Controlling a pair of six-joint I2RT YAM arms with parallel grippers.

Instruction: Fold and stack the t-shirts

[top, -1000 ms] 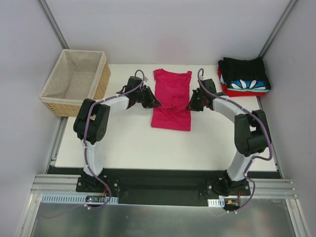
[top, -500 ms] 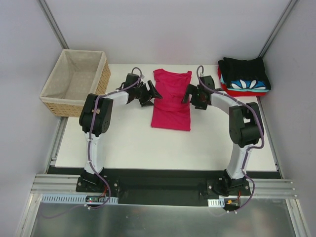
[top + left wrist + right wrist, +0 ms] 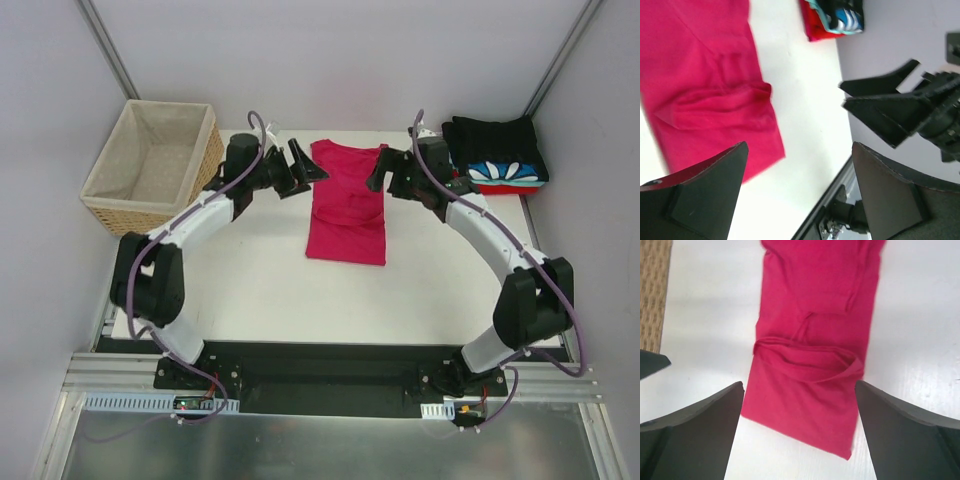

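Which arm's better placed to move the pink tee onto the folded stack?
Likely right. The right hand, open, sits between the tee and the stack; the left hand is across the tee, by the basket.

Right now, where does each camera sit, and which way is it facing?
Top external: above and behind the robot, looking down on the table, pink t-shirt and basket; both arms show whole.
Left wrist: faces across the t-shirt toward the right end effector; its own open fingers frame the bottom.
Right wrist: looks down at the t-shirt; own fingers at the bottom corners.
Shared: all three see the pink t-shirt.
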